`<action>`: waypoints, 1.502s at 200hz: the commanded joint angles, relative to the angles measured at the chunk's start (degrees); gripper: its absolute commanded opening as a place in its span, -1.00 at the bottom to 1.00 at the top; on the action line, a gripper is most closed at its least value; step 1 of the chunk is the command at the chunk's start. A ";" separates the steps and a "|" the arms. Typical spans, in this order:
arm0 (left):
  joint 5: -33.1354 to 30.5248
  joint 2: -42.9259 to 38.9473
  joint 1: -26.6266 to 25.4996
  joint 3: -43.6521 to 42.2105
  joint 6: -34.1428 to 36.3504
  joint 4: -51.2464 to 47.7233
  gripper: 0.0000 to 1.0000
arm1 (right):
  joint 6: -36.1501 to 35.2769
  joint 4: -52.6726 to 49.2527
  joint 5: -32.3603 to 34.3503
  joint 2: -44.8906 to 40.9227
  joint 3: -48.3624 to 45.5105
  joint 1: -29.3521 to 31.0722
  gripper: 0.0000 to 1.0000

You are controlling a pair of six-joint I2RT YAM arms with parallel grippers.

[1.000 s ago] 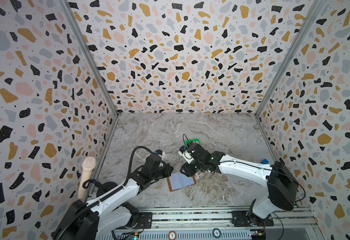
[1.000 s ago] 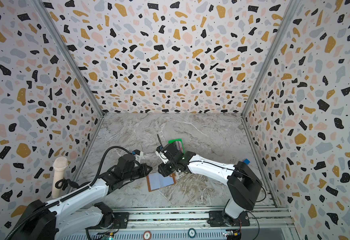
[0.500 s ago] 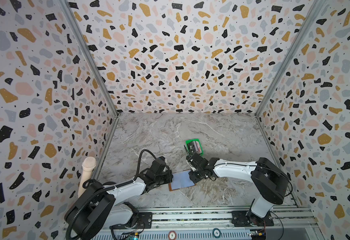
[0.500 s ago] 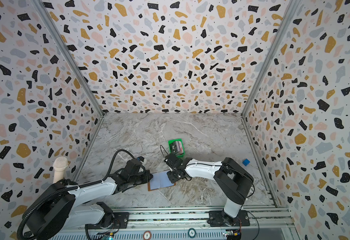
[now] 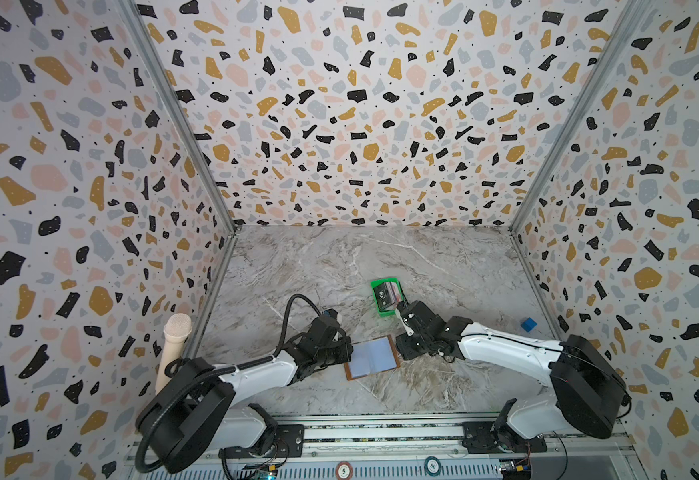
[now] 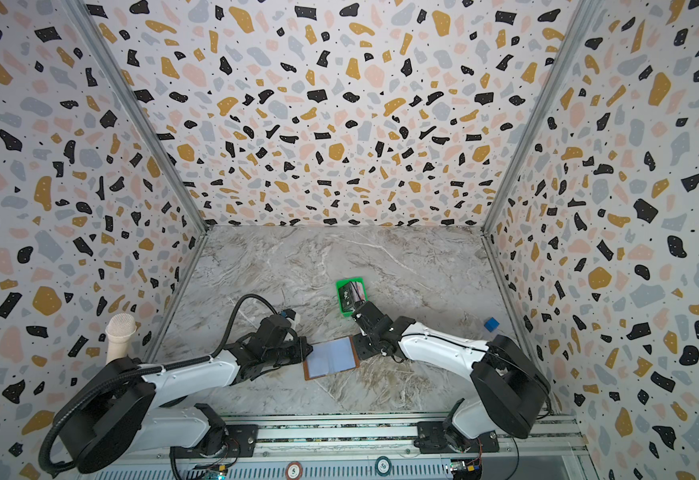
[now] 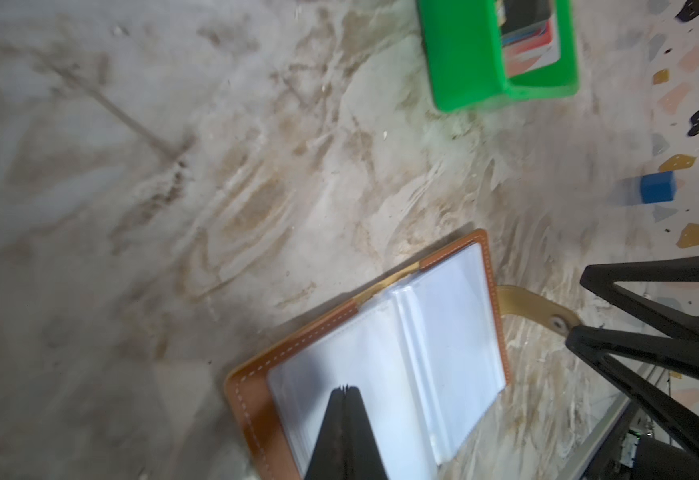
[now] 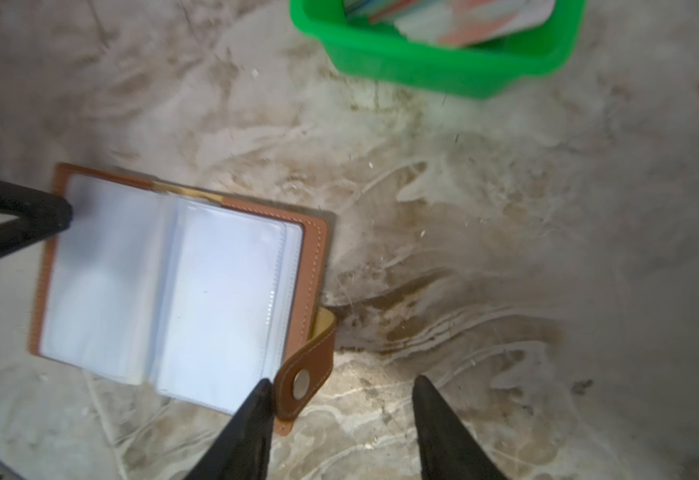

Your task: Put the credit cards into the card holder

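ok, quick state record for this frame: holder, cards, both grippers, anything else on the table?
card holder: open, sleeves up, flat on table
credit cards: stacked in green tray; none seen in the sleeves
left gripper: shut, tips over a sleeve page near the holder's edge
right gripper: open, empty, one finger beside snap tab
blue cube: alone, on the right arm's side
progress: no card picked yet

The right claw [image 8: 342, 380], over the card holder a second ago, now sits low by the strap [image 8: 302, 382] of the card holder [image 5: 372, 357]; the left claw [image 7: 345, 388] edges onto its left page.
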 commanded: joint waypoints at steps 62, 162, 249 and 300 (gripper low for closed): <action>-3.82 -5.83 2.40 -3.74 -0.36 -6.89 -1.00 | -6.99 -0.88 -0.74 6.40 18.17 -9.70 0.26; 1.04 5.92 -0.12 -1.60 -1.22 1.81 -1.00 | -5.78 0.12 -0.88 3.68 14.66 -11.42 0.24; -2.70 0.55 6.84 11.21 4.73 -5.86 -0.70 | -9.66 -1.09 -4.54 11.48 19.90 -13.07 0.37; 2.06 4.98 6.88 11.18 2.36 1.60 -0.56 | -12.04 -1.79 -4.96 23.78 28.64 -14.55 0.74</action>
